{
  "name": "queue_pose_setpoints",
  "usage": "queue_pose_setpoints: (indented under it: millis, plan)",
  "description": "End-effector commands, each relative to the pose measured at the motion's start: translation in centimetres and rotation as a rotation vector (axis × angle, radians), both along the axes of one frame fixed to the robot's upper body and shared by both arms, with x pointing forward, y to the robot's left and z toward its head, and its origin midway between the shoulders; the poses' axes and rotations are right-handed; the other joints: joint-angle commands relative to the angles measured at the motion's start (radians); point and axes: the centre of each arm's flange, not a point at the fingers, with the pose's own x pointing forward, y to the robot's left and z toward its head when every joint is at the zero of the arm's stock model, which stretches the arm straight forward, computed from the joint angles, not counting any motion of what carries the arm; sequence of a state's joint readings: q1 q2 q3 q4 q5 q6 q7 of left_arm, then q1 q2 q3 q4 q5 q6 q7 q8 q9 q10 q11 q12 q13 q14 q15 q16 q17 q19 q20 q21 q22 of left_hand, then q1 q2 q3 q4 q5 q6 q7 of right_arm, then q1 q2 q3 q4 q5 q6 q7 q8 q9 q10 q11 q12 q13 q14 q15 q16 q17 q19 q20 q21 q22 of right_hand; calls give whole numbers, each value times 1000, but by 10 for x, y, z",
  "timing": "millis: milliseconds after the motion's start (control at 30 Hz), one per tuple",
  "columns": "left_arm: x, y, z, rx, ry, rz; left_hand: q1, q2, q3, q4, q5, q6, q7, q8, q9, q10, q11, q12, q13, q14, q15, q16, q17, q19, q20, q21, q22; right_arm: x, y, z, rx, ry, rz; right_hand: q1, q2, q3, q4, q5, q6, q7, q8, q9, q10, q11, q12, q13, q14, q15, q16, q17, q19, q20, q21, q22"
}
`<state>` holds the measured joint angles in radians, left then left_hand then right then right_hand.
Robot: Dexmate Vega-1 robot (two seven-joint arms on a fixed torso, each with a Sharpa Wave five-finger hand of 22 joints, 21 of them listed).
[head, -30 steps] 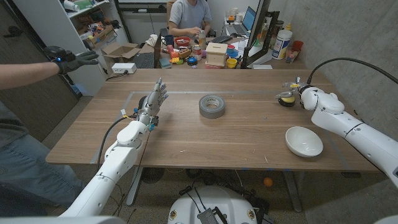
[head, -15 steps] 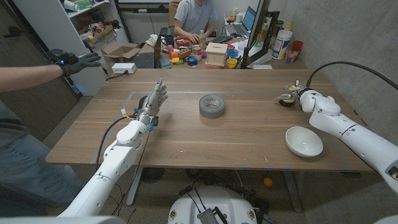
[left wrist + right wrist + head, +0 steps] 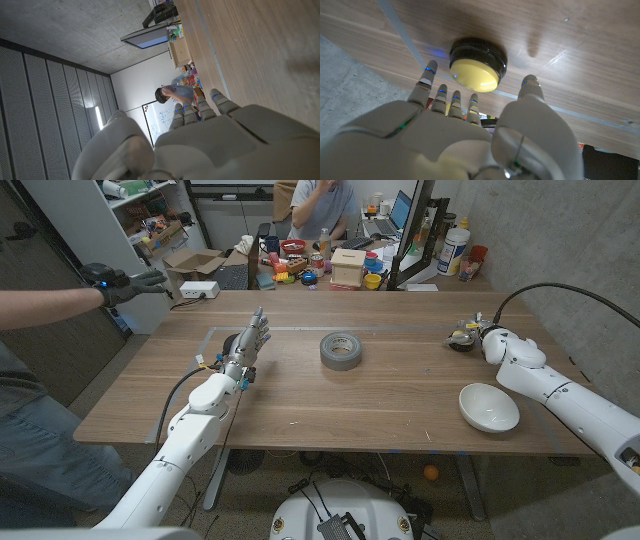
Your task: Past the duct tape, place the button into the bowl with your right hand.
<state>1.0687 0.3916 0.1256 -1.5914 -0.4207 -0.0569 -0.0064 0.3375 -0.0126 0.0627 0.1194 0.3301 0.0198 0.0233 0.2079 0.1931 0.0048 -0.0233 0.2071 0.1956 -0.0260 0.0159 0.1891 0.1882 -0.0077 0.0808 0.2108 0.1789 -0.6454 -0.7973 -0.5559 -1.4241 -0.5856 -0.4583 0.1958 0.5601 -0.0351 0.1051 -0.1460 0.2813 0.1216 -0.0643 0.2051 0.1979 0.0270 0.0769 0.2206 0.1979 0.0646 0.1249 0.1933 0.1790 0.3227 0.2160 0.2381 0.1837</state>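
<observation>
Your right robot hand (image 3: 470, 333) is at the button (image 3: 478, 64), fingers spread around it and not closed, so nothing is lifted yet. The button sits on the counter (image 3: 300, 395) near the far right corner, close to the edge. The bowl (image 3: 489, 407) waits nearer you; the duct tape (image 3: 341, 350) stands well apart, so the way is free. Your left robot hand (image 3: 248, 345) holds nothing, fingers extended.

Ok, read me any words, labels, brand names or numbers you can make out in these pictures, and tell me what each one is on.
None can be read.
Whiteboard behind the seated person: marks on it, too small to read.
Containers on the far desk: labels too blurred to read.
Duct tape, button and bowl: no lettering visible.
</observation>
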Motion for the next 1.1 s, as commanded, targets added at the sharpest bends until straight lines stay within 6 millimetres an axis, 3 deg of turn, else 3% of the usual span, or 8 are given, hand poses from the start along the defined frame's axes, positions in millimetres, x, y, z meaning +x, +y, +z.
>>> queue_pose_setpoints:
  millis: [33,167,267,333,400,700,867,1100]
  plan:
    - [2,-5,-1,5,9,-3,-1,9,-6,5,5,11,-3,4,2,3,-2,6,3,2,12,6,3,-2,9,-1,6,7,-3,-7,9,18,-25,19,2,2,1,9,14,0,10,3,9,1,8,2,18,1,11,6,19,0,6,6]
    - [1,-5,-4,3,12,-1,-1,9,-7,5,5,12,-2,4,2,1,-3,5,3,2,13,6,3,-3,10,-2,6,10,-3,-9,15,15,-32,61,18,15,-4,21,45,-11,17,4,37,-8,19,3,72,-23,20,7,116,-4,33,8]
    - [0,-5,-6,0,17,1,0,10,-8,5,6,11,-2,3,2,2,-2,5,3,2,13,5,3,-3,11,-2,6,12,-4,-9,21,6,-29,124,41,36,-9,24,105,-28,31,7,96,-22,40,3,154,-52,32,11,251,-8,68,6]
    - [0,-5,-8,-3,20,2,-1,10,-8,5,6,13,-3,4,2,3,-2,6,3,2,13,6,3,-3,12,-2,6,13,-3,-9,13,13,-32,183,68,62,-17,20,153,-39,43,10,143,-27,56,4,230,-80,47,13,330,-51,88,4]
    - [-1,-5,-9,-5,20,2,0,10,-9,5,6,13,-3,4,2,2,0,5,3,2,13,6,3,-3,12,-2,6,13,-3,-7,17,27,-19,233,85,81,-19,8,189,-48,51,14,182,-34,68,4,287,-96,54,15,398,-122,105,4]
    - [0,-6,-12,-7,24,-3,0,11,-11,5,6,14,-4,4,2,2,-2,5,3,3,18,6,4,-4,13,-3,6,12,1,3,2,28,7,372,169,161,-24,-50,271,-40,73,30,331,-48,113,2,392,-135,59,17,452,-193,106,2]
    - [0,-7,-11,-3,23,-8,-1,12,-12,5,6,14,-7,3,2,4,-3,6,3,3,19,6,4,-4,14,-3,6,9,1,3,-1,19,7,396,168,172,-23,-64,291,-41,78,33,364,-53,121,1,428,-144,61,15,484,-219,113,1]
    - [0,-7,-11,1,23,-16,-1,13,-13,5,6,14,-6,3,2,3,-4,5,3,2,20,6,4,-5,17,-3,6,2,1,5,-7,9,2,402,166,174,-22,-68,300,-48,80,34,365,-52,119,1,434,-145,59,15,485,-222,111,1]
